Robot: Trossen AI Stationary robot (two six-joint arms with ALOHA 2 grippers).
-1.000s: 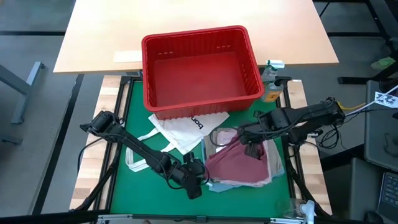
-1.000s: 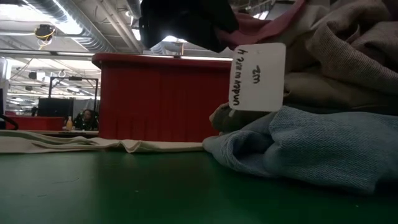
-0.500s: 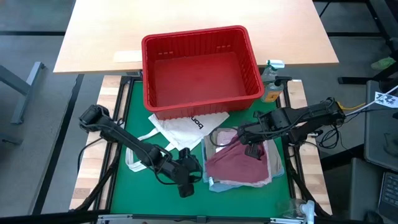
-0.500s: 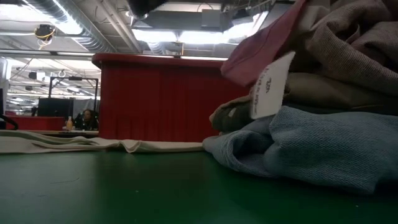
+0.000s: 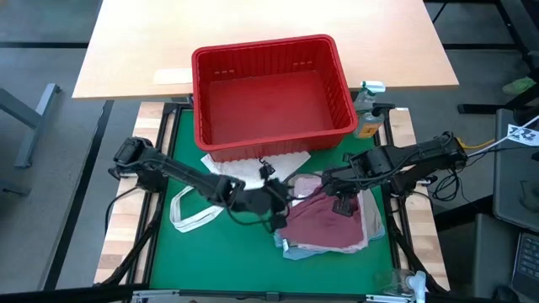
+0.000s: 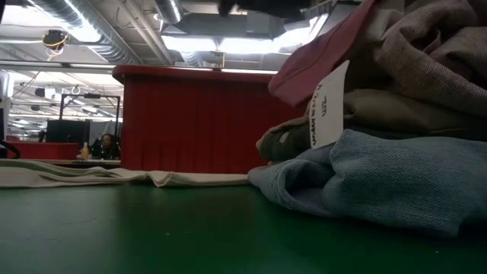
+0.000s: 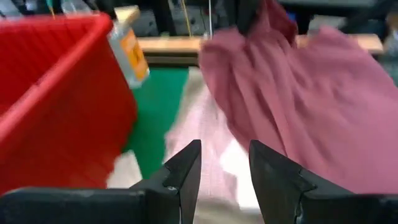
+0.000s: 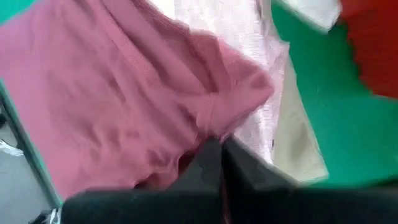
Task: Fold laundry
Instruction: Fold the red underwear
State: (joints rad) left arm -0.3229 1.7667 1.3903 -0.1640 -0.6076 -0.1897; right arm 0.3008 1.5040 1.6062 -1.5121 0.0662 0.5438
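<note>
The laundry lies in a pile at the mat's right: a maroon garment (image 5: 324, 225) on top, a mottled pink one (image 7: 199, 134) and a beige one (image 8: 298, 143) under it, and a light blue one (image 6: 380, 183) at the bottom. My right gripper (image 5: 341, 204) stands over the pile, pointing down, shut on the maroon garment (image 8: 112, 99). My left gripper (image 5: 285, 210) hovers at the pile's left edge, above the mat. Its fingers (image 7: 224, 168) are open with nothing between them, pointing at the raised maroon cloth (image 7: 298, 93). My right gripper pinches a bunched fold of the maroon garment (image 8: 208, 127) between its two fingers, from above, pointing down. That fold is drawn up off the pile (image 7: 261, 37), and the cloth slopes down from it. The garment's near part still lies on the pile.
A red slotted basket (image 5: 269, 88) stands at the mat's far side. A white tote bag (image 5: 253, 172) lies flat between it and the pile, handles toward the left. A spray bottle (image 5: 368, 105) stands right of the basket. Bare green mat (image 5: 210, 261) lies near and left.
My left gripper has risen from the pile's near-left corner and gone toward the far edge and right, along the pile's left side, turning as it went. A white tag on the pile, seen lifted in the low view, has turned more edge-on and still stands up from the pile.
</note>
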